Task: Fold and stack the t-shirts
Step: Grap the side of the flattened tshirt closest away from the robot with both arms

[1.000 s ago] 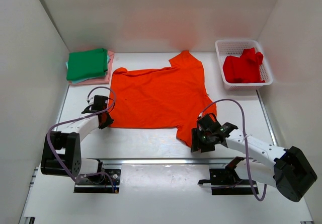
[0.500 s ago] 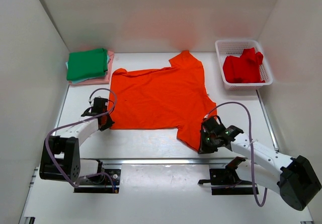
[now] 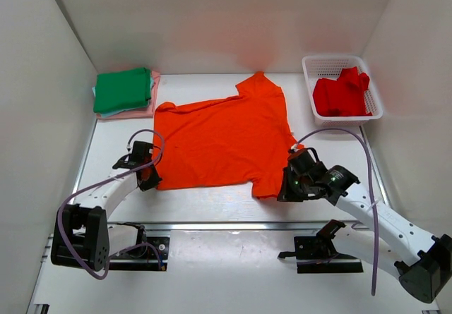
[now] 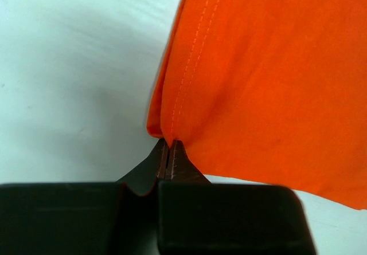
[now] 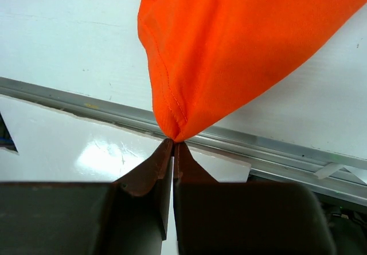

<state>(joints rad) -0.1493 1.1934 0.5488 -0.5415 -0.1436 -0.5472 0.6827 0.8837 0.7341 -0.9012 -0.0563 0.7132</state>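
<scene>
We find the white mesh basket point(image 3: 332, 58) at the far right corner of the tabletop point(image 3: 205, 202). It holds one crumpled red t-shirt point(image 3: 341, 95). At the far left corner, a folded green t-shirt point(image 3: 122, 89) tops a pink one point(image 3: 141, 113). The orange t-shirt point(image 3: 222, 137) lies spread across the middle. The left fingers point(image 4: 146, 175) are pinched tight on its near left hem corner. The right fingers point(image 5: 149, 175) are pinched tight on its near right tip.
</scene>
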